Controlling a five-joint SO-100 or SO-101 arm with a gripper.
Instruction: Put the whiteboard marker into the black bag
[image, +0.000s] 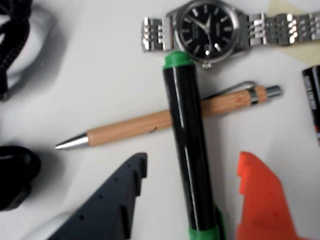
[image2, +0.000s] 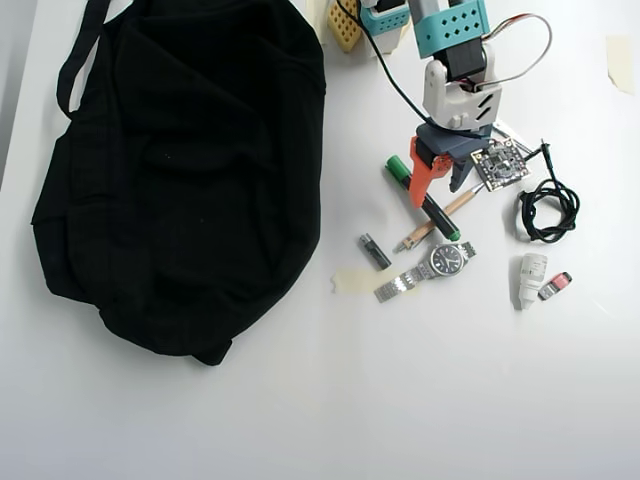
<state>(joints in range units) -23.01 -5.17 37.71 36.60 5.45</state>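
Note:
The whiteboard marker (image: 187, 150) has a black barrel with green at both ends and lies on the white table across a tan wooden pen (image: 130, 125). In the overhead view the marker (image2: 440, 218) lies right of the black bag (image2: 180, 170), which is spread flat over the table's left half. My gripper (image: 194, 159) is open, with the dark finger left of the barrel and the orange finger right of it. In the overhead view the gripper (image2: 438, 193) hangs over the marker's middle. I cannot tell whether the fingers touch the marker.
A steel wristwatch (image2: 445, 260) lies just past the marker's small end (image: 177, 59). A short grey cylinder (image2: 375, 250) and a tape scrap (image2: 350, 282) lie toward the bag. A coiled black cable (image2: 545, 205) and small white and red items (image2: 530, 278) lie right.

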